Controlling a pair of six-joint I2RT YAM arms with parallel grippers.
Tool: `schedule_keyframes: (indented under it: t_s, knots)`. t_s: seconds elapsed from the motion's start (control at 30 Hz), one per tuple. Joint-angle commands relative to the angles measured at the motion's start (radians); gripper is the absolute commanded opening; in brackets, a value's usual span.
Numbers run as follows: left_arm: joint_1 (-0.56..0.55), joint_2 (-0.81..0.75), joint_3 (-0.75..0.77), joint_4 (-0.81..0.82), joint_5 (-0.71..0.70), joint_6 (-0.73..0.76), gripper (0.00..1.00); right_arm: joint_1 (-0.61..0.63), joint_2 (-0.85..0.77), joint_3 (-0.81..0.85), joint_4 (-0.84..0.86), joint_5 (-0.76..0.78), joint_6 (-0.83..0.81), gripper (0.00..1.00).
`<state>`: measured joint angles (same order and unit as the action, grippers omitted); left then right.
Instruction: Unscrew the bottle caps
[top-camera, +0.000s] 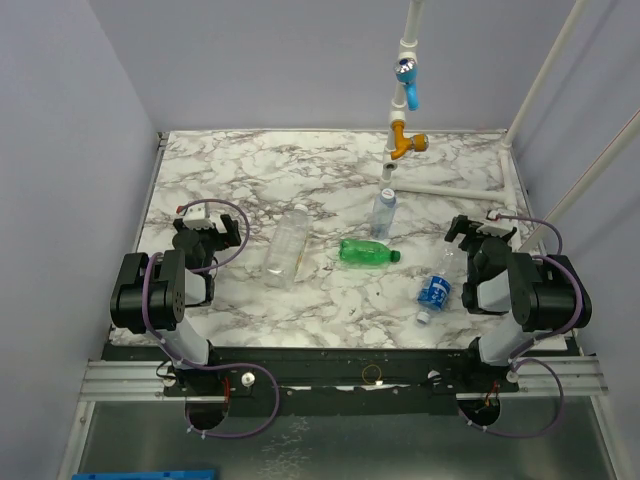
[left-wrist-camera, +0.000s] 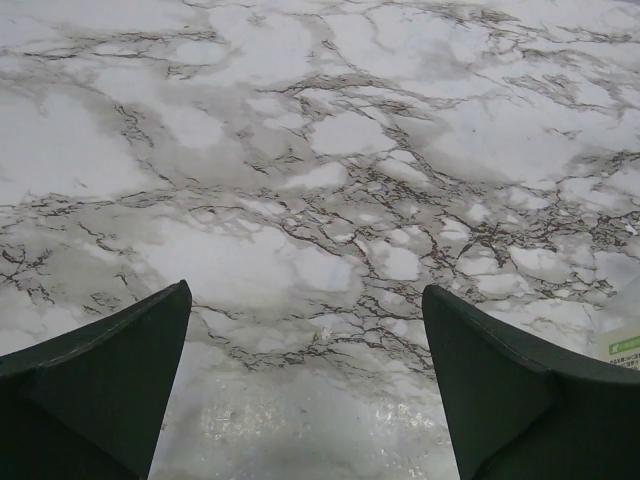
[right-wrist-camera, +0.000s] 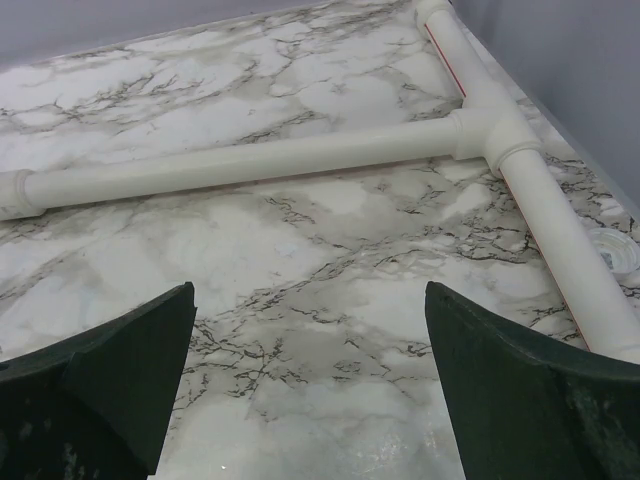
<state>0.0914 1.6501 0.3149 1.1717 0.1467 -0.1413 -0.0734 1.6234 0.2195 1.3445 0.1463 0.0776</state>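
Both arms sat folded back at the near edge of the marble worktop (top-camera: 250, 170), one toward each side. The left gripper (top-camera: 203, 228) hung over bare marble by the left edge, its jaws spread wide with nothing between them. The right gripper (top-camera: 478, 228) was the same by the right edge, wide apart and empty, facing a white pipe (right-wrist-camera: 250, 160) that lay flat across the far right corner. All four bottles were in the middle of the worktop, between the two grippers and held by neither. The tall clear bottle (top-camera: 287, 243) lay on its side left of centre. Near it, to the right, the green bottle (top-camera: 365, 253) also lay on its side, its green cap (top-camera: 395, 256) on and pointing toward the right edge. Behind that a small upright bottle (top-camera: 384, 212) stood with its pale cap (top-camera: 388, 191) on, near the foot of a standing pipe (top-camera: 408, 30) that carried a blue valve (top-camera: 408, 75) and an orange valve (top-camera: 405, 142). The blue-labelled bottle (top-camera: 436, 288) lay nearest the right gripper, its white cap (top-camera: 424, 319) toward the near edge.
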Motion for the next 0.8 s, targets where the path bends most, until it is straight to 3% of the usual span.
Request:
schedule_keyframes:
  t_s: [0.0, 0.1, 0.17, 0.23, 0.33, 0.43, 0.57, 0.67, 0.77]
  knots:
    - [-0.002, 0.005, 0.009, 0.006, -0.016, -0.006, 0.99, 0.001, 0.013, 0.010, 0.016, -0.009, -0.001, 1.00]
    - [-0.002, 0.005, 0.009, 0.007, 0.008, 0.003, 0.99, 0.002, 0.008, 0.001, 0.034, 0.004, -0.011, 1.00]
    - [-0.001, -0.027, 0.000, -0.005, 0.084, 0.037, 0.99, 0.002, -0.039, 0.015, -0.040, 0.000, -0.002, 1.00]
    - [0.006, -0.045, 0.013, -0.030, 0.057, 0.013, 0.99, 0.005, -0.091, 0.021, -0.089, 0.003, -0.021, 1.00]
    - [0.044, -0.133, 0.137, -0.333, 0.087, -0.021, 0.99, 0.009, -0.213, 0.021, -0.197, 0.007, -0.017, 1.00]
    - [0.056, -0.181, 0.316, -0.622, 0.123, -0.009, 0.99, 0.011, -0.370, 0.096, -0.496, -0.038, 0.071, 1.00]
    - [0.056, -0.168, 0.594, -1.185, 0.259, 0.094, 0.99, 0.012, -0.578, 0.155, -0.772, -0.178, 0.275, 1.00]
    - [0.056, -0.185, 0.698, -1.429, 0.340, 0.190, 0.99, 0.011, -0.703, 0.176, -0.901, -0.263, 0.474, 1.00]
    - [0.049, -0.206, 0.777, -1.630, 0.440, 0.237, 0.99, 0.011, -0.761, 0.188, -0.937, -0.435, 0.504, 1.00]
